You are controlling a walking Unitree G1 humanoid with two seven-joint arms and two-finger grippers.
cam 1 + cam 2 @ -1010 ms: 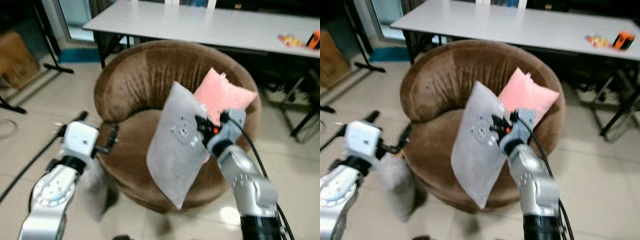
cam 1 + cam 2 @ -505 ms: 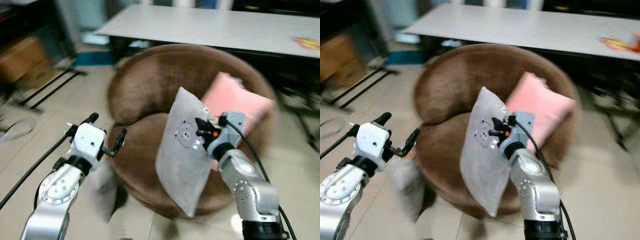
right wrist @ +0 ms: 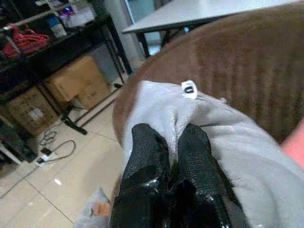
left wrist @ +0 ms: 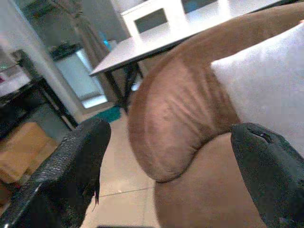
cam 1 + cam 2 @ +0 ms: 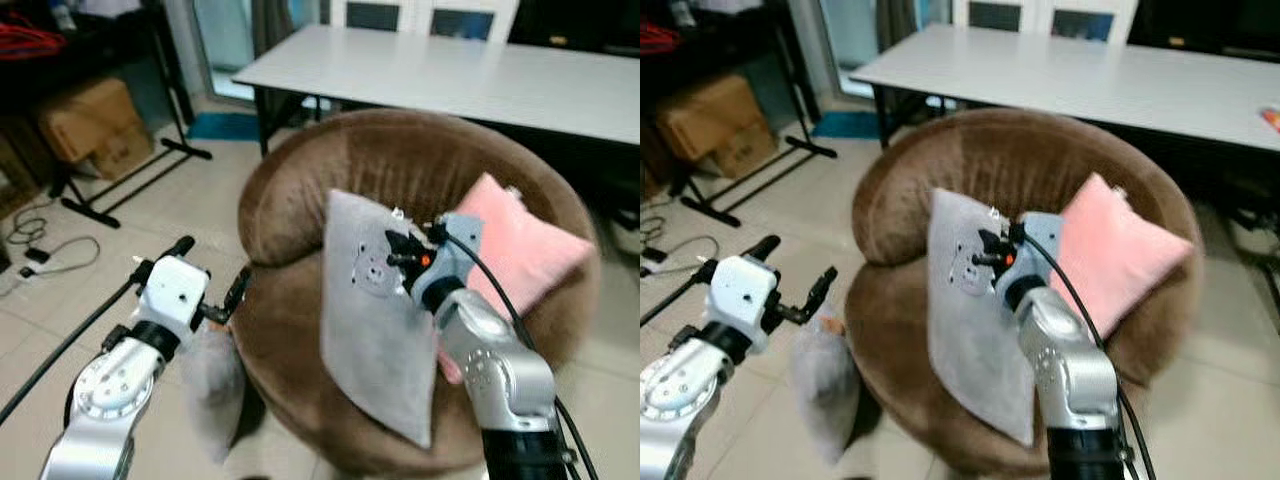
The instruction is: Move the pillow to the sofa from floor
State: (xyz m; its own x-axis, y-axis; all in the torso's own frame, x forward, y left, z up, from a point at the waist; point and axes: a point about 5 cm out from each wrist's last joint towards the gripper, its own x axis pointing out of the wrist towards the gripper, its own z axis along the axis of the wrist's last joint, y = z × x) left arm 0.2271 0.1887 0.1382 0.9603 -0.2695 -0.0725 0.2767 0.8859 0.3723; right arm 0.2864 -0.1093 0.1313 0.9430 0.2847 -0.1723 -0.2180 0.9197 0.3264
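Now our right gripper (image 5: 400, 252) pinches the soft grey pillow (image 5: 375, 315) mid-frame over the round brown sofa (image 5: 300, 190) — a thin pinch could slip. Left gripper (image 5: 210, 280) — open.

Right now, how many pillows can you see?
3: a grey pillow held by the right claw over the brown sofa, a pink pillow on it, another grey pillow on the floor.

Pink pillow (image 5: 520, 245) partly behind right arm
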